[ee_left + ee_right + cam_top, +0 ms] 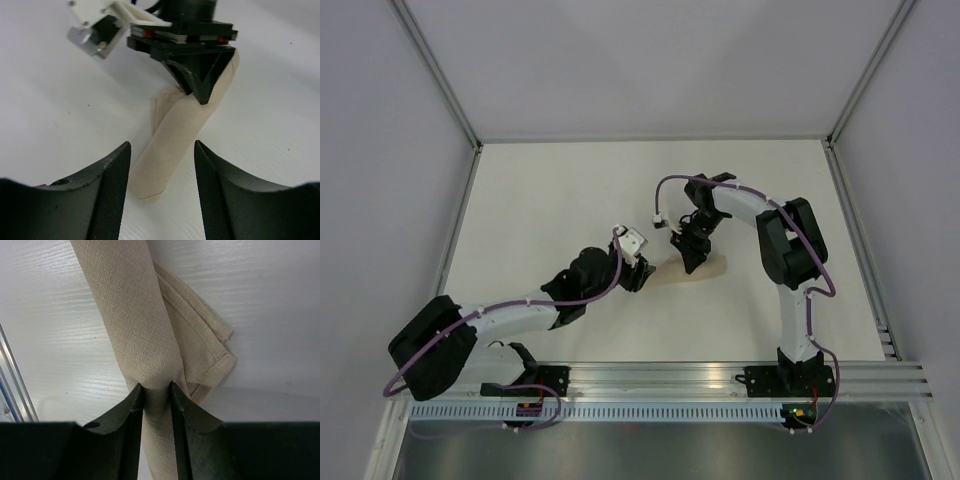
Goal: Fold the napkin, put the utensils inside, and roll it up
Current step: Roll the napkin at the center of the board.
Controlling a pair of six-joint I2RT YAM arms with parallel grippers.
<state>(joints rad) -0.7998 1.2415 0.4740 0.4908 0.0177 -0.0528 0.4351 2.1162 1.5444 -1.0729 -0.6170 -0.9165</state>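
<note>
White surface (550, 200): rolled napkin (708, 268) lies centre-right. Right end effector (156, 387) pinches roll. Left end effector (162, 150) open, raised near roll's left end. Advice: lower left around roll, close gently, tuck loose corner (220, 362), roll evenly.

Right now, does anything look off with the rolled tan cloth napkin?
Yes. Beside the right gripper pinching the tan rolled napkin, a hemmed corner flap sticks out sideways, unwrapped, so the roll looks loose there.

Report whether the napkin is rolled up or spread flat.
Rolled: the napkin forms a tube, one hemmed corner sticking out, with the right hand pinching it.
</note>
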